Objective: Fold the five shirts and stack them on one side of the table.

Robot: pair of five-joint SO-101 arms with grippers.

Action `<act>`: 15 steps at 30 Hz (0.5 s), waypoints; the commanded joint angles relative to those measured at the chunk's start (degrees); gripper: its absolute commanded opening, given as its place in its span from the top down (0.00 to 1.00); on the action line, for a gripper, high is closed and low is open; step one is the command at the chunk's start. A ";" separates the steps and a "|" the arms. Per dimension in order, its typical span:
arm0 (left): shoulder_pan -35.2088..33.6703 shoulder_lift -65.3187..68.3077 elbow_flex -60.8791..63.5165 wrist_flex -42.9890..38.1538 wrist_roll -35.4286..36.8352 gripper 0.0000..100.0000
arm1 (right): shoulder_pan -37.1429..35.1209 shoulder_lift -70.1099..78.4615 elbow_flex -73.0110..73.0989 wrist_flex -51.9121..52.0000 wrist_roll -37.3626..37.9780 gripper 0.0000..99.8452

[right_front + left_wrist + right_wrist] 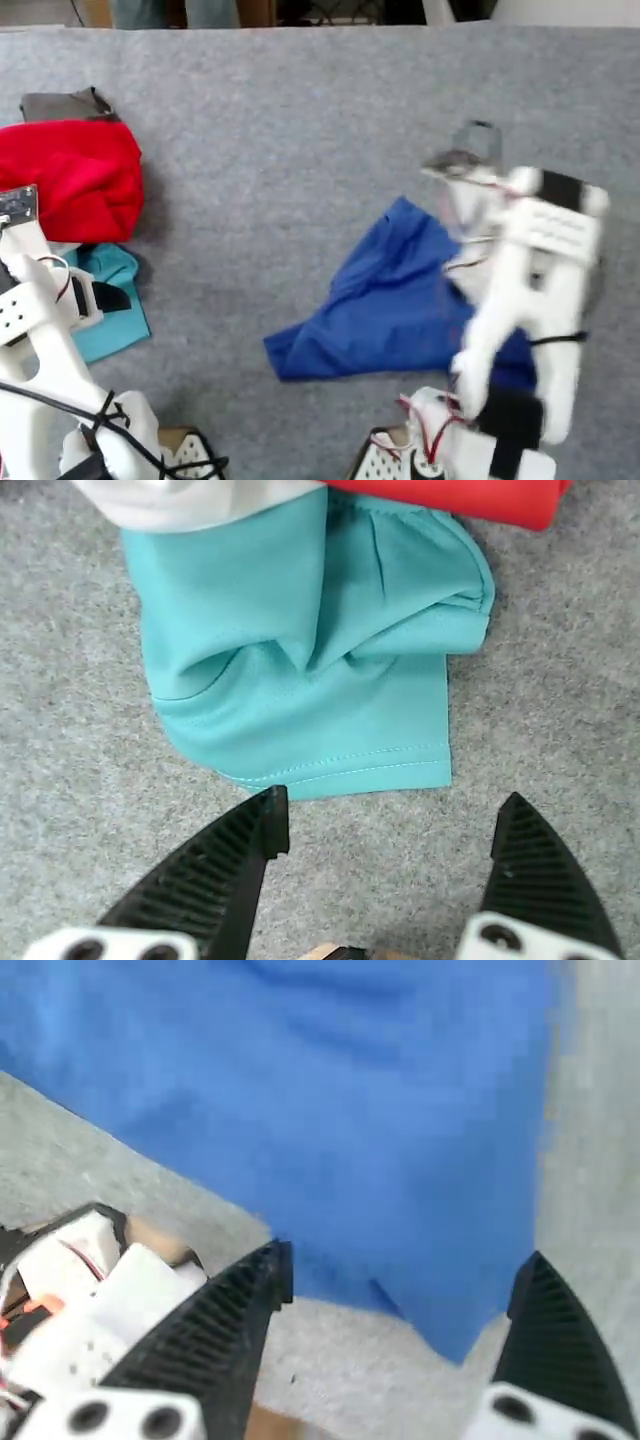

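Blue shirt (385, 305) lies crumpled at 4 o'clock, partly hidden by the right arm (530, 290); the teal shirt (310, 650) at 9 o'clock is tucked under a red shirt (70, 180). Left gripper (395, 800) and right gripper (407, 1255) hang with jaws spread, holding nothing.

The table cover (300, 130) is a grey, matt, felt-like cloth with a rough, fuzzy nap. On it the teal shirt (310, 670) is a fine-knit cloth with a faint sheen and a stitched hem, the red shirt (70, 175) at the far left is a soft matt cloth, and the blue shirt (390, 300) at the near right is a smooth, thin cloth. The left gripper (395, 815) and the right gripper (408, 1265) are of matt black plastic, ribbed on the inner faces, set in smooth white plastic like the shell of the right arm (540, 270).
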 commanded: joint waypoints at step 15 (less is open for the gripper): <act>-0.66 -0.09 0.84 -0.53 -0.18 0.66 | -32.44 32.13 -4.62 -22.77 -23.21 0.78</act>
